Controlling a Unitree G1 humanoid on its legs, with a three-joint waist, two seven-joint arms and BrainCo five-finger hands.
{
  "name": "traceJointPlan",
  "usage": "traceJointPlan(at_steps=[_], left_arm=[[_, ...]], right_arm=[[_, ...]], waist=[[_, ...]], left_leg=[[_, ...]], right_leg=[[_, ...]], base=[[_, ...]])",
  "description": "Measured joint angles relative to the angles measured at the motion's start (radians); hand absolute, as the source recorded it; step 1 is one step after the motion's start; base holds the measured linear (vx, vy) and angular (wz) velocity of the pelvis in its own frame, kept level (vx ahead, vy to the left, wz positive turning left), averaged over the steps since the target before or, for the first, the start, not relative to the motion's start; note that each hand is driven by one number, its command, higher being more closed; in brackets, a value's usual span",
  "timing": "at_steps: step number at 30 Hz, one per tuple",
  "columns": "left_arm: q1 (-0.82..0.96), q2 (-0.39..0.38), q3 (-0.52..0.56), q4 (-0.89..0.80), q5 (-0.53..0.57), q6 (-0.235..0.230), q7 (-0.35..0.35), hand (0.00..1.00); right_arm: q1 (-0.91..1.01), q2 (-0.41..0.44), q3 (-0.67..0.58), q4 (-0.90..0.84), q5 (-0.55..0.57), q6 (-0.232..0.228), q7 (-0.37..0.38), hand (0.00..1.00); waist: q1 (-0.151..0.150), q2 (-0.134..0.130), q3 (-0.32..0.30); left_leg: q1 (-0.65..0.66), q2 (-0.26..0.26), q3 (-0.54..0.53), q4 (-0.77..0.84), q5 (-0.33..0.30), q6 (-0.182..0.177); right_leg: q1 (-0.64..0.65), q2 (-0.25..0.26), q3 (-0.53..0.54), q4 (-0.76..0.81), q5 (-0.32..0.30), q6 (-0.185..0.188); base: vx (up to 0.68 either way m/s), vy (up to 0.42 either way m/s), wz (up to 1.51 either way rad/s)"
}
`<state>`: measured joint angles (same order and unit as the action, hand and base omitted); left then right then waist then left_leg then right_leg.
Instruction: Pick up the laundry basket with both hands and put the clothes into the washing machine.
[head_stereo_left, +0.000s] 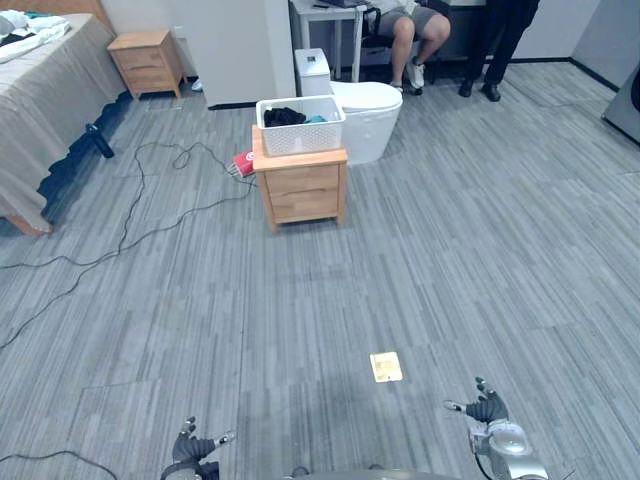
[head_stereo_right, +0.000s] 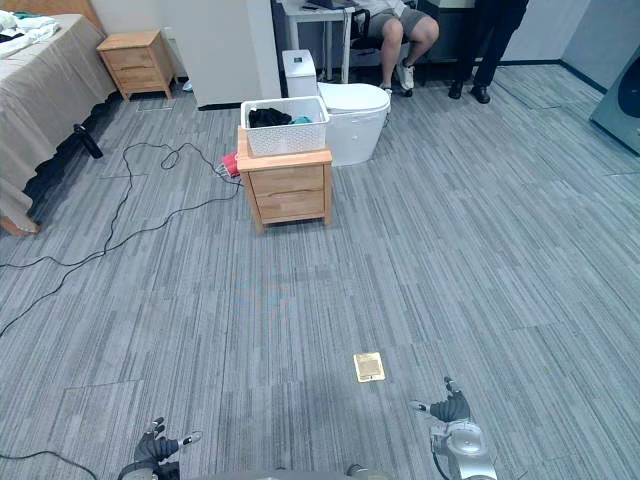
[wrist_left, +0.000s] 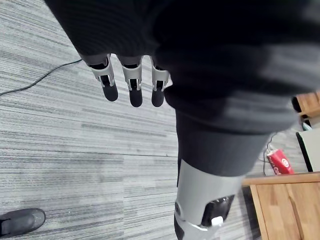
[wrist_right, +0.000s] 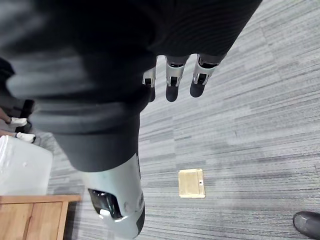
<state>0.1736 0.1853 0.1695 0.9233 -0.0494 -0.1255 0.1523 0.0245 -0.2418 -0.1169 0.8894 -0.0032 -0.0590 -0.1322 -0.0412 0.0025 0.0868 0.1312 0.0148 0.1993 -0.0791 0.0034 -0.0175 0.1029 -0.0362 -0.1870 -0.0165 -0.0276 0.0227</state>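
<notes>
A white laundry basket (head_stereo_left: 300, 125) holding dark and teal clothes (head_stereo_left: 285, 116) sits on a small wooden nightstand (head_stereo_left: 300, 185) well ahead of me. My left hand (head_stereo_left: 195, 448) hangs low near the bottom edge on the left, fingers straight and holding nothing. My right hand (head_stereo_left: 487, 408) hangs low on the right, also open and empty. In the left wrist view the left hand's fingers (wrist_left: 131, 86) point over bare floor. In the right wrist view the right hand's fingers (wrist_right: 172, 80) do the same. At the far right edge is part of a grey machine (head_stereo_left: 627, 100).
A white toilet stands right behind the nightstand. A bed (head_stereo_left: 45, 110) and a second nightstand (head_stereo_left: 146, 60) are at the left, with black cables (head_stereo_left: 130, 220) across the floor. A brass floor plate (head_stereo_left: 385, 367) lies close in front. Two people (head_stereo_left: 420, 30) are by a desk at the back.
</notes>
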Motion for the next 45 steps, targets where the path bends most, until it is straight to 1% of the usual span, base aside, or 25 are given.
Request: traceJointPlan(at_steps=[4, 10, 13, 17, 24, 27, 29, 30, 32, 33, 34, 35, 36, 37, 38, 39, 40, 41, 42, 43, 44, 45], left_arm=[[0.001, 0.000, 0.000, 0.000, 0.000, 0.000, -0.002, 0.00], [0.002, 0.001, 0.002, 0.000, -0.001, 0.000, -0.018, 0.00], [0.002, -0.003, 0.031, 0.000, -0.003, 0.000, -0.018, 0.00], [0.003, -0.002, 0.037, 0.000, -0.023, 0.000, -0.018, 0.00], [0.003, -0.003, 0.037, -0.005, -0.064, 0.000, -0.014, 0.00], [0.001, -0.004, 0.039, -0.014, -0.077, 0.000, -0.008, 0.00], [0.000, -0.005, 0.039, -0.020, -0.092, 0.000, 0.003, 0.00], [0.000, -0.005, 0.041, -0.039, -0.097, -0.002, 0.004, 0.00], [-0.002, -0.006, 0.040, -0.059, -0.098, -0.004, 0.005, 0.00], [-0.003, -0.010, 0.040, -0.079, -0.099, -0.005, 0.005, 0.00], [-0.002, -0.012, 0.040, -0.088, -0.103, -0.006, 0.006, 0.00], [-0.001, -0.012, 0.041, -0.099, -0.112, -0.006, 0.006, 0.00], [0.000, -0.012, 0.040, -0.100, -0.118, -0.008, 0.009, 0.00], [0.002, -0.012, 0.039, -0.100, -0.118, -0.008, 0.011, 0.00], [0.000, -0.004, 0.039, -0.101, -0.118, -0.008, 0.019, 0.00], [-0.001, 0.008, 0.038, -0.101, -0.125, -0.008, 0.026, 0.00], [-0.001, 0.013, 0.038, -0.101, -0.135, -0.008, 0.026, 0.00], [-0.008, 0.020, 0.038, -0.101, -0.140, -0.009, 0.028, 0.00], [-0.030, 0.023, 0.037, -0.100, -0.141, -0.009, 0.029, 0.00], [-0.047, 0.022, 0.037, -0.100, -0.143, -0.009, 0.029, 0.00], [-0.077, 0.023, 0.035, -0.098, -0.147, -0.010, 0.030, 0.00], [-0.095, 0.026, 0.030, -0.097, -0.148, -0.010, 0.030, 0.00]], right_arm=[[-0.001, 0.000, -0.028, 0.001, 0.003, 0.000, 0.000, 0.00], [-0.014, -0.001, -0.033, 0.001, 0.003, 0.000, 0.000, 0.00], [-0.017, -0.001, -0.035, 0.001, 0.003, 0.000, 0.000, 0.00], [-0.017, 0.000, -0.051, 0.001, 0.004, 0.003, 0.000, 0.00], [-0.021, 0.000, -0.069, 0.000, 0.006, 0.003, -0.004, 0.00], [-0.033, 0.002, -0.071, 0.000, 0.008, 0.004, -0.005, 0.00], [-0.037, 0.005, -0.074, 0.000, 0.013, 0.005, -0.021, 0.00], [-0.037, 0.009, -0.080, 0.000, 0.015, 0.010, -0.024, 0.00], [-0.037, 0.013, -0.081, 0.000, 0.024, 0.011, -0.030, 0.00], [-0.038, 0.020, -0.102, 0.000, 0.034, 0.013, -0.041, 0.00], [-0.038, 0.022, -0.109, 0.000, 0.035, 0.015, -0.041, 0.00], [-0.037, 0.022, -0.112, 0.000, 0.036, 0.022, -0.041, 0.00], [-0.038, 0.023, -0.111, 0.000, 0.041, 0.024, -0.040, 0.00], [-0.037, 0.025, -0.111, 0.000, 0.042, 0.025, -0.040, 0.00], [-0.038, 0.036, -0.109, 0.002, 0.042, 0.025, -0.040, 0.00], [-0.038, 0.046, -0.104, 0.008, 0.042, 0.026, -0.039, 0.00], [-0.038, 0.046, -0.099, 0.010, 0.043, 0.026, -0.039, 0.00], [-0.042, 0.046, -0.096, 0.010, 0.044, 0.026, -0.039, 0.00], [-0.050, 0.041, -0.093, 0.010, 0.045, 0.026, -0.040, 0.00], [-0.057, 0.036, -0.091, 0.010, 0.045, 0.026, -0.040, 0.00], [-0.070, 0.032, -0.091, 0.010, 0.045, 0.025, -0.040, 0.00], [-0.077, 0.032, -0.090, 0.008, 0.046, 0.025, -0.040, 0.00]], waist=[[0.000, 0.000, 0.000], [0.000, 0.000, 0.000], [0.000, 0.001, 0.001], [0.000, 0.005, 0.003], [0.002, 0.004, 0.004], [0.006, 0.000, 0.012], [0.007, 0.001, 0.015], [0.009, -0.001, 0.017], [0.015, 0.001, 0.023], [0.028, 0.009, 0.028], [0.029, 0.012, 0.032], [0.032, 0.012, 0.041], [0.038, 0.020, 0.054], [0.043, 0.023, 0.057], [0.040, 0.018, 0.069], [0.036, 0.016, 0.083], [0.035, 0.020, 0.086], [0.028, 0.018, 0.088], [0.022, 0.026, 0.103], [0.017, 0.028, 0.113], [0.005, 0.027, 0.130], [-0.005, 0.018, 0.139]], left_leg=[[0.000, 0.000, 0.000, -0.002, 0.000, 0.000], [0.000, 0.001, 0.001, 0.003, -0.001, -0.001], [0.000, 0.002, 0.003, 0.005, -0.001, -0.001], [0.000, 0.002, 0.006, 0.006, -0.001, -0.001], [-0.016, 0.003, 0.027, -0.001, -0.002, -0.001], [-0.062, 0.007, 0.051, 0.035, -0.022, 0.004], [-0.098, 0.010, 0.054, 0.092, -0.059, 0.014], [-0.120, 0.013, 0.054, 0.138, -0.089, 0.018], [-0.146, 0.019, 0.053, 0.196, -0.128, 0.024], [-0.188, 0.029, 0.053, 0.277, -0.192, 0.031], [-0.201, 0.032, 0.052, 0.308, -0.215, 0.035], [-0.210, 0.032, 0.051, 0.345, -0.248, 0.042], [-0.210, 0.031, 0.050, 0.367, -0.282, 0.057], [-0.201, 0.030, 0.049, 0.367, -0.289, 0.061], [-0.167, 0.019, 0.042, 0.360, -0.297, 0.086], [-0.140, 0.017, 0.040, 0.359, -0.306, 0.084], [-0.130, 0.017, 0.035, 0.355, -0.307, 0.083], [-0.104, 0.018, 0.019, 0.330, -0.307, 0.081], [-0.073, 0.024, 0.000, 0.295, -0.302, 0.073], [-0.053, 0.032, -0.011, 0.275, -0.300, 0.069], [-0.017, 0.041, -0.034, 0.232, -0.291, 0.052], [0.015, 0.038, -0.056, 0.198, -0.285, 0.027]], right_leg=[[0.007, 0.000, -0.002, -0.002, 0.000, 0.000], [0.004, -0.001, 0.001, -0.001, 0.000, 0.001], [0.001, 0.000, 0.004, 0.001, 0.000, 0.001], [-0.001, 0.000, 0.008, 0.001, 0.000, 0.001], [-0.026, 0.003, 0.031, -0.003, 0.002, 0.000], [-0.059, 0.003, 0.053, -0.001, 0.011, 0.001], [-0.071, 0.000, 0.055, 0.001, 0.012, 0.002], [-0.073, -0.003, 0.055, 0.001, 0.009, 0.007], [-0.079, -0.007, 0.054, 0.013, -0.003, 0.022], [-0.116, -0.014, 0.053, 0.087, -0.056, 0.051], [-0.136, -0.019, 0.051, 0.134, -0.084, 0.061], [-0.165, -0.032, 0.050, 0.216, -0.125, 0.088], [-0.225, -0.052, 0.040, 0.371, -0.151, 0.108], [-0.264, -0.064, 0.026, 0.460, -0.152, 0.109], [-0.341, -0.092, -0.001, 0.631, -0.165, 0.119], [-0.385, -0.106, -0.015, 0.698, -0.193, 0.099], [-0.404, -0.106, -0.032, 0.700, -0.206, 0.096], [-0.441, -0.102, -0.070, 0.671, -0.216, 0.080], [-0.475, -0.083, -0.103, 0.606, -0.212, 0.071], [-0.487, -0.071, -0.115, 0.555, -0.201, 0.055], [-0.519, -0.034, -0.129, 0.450, -0.153, 0.033], [-0.534, -0.016, -0.139, 0.335, -0.082, 0.019]], base=[[0.00, 0.000, 0.00], [-0.04, -0.018, -0.01], [-0.06, -0.028, -0.02], [0.00, 0.000, 0.00], [0.00, -0.011, -0.08], [0.03, -0.007, -0.22], [0.06, 0.010, -0.12], [0.07, 0.024, 0.00], [0.06, 0.045, -0.01], [0.05, 0.072, 0.00], [0.06, 0.086, 0.00], [0.06, 0.101, -0.03], [0.06, 0.121, -0.06], [0.18, 0.193, -0.01], [0.20, 0.150, 0.11], [0.32, 0.147, 0.16], [0.32, 0.069, 0.24], [0.43, 0.060, 0.38], [0.40, 0.021, 0.46], [0.43, -0.001, 0.55], [0.47, -0.031, 0.67], [0.50, -0.046, 0.67]])
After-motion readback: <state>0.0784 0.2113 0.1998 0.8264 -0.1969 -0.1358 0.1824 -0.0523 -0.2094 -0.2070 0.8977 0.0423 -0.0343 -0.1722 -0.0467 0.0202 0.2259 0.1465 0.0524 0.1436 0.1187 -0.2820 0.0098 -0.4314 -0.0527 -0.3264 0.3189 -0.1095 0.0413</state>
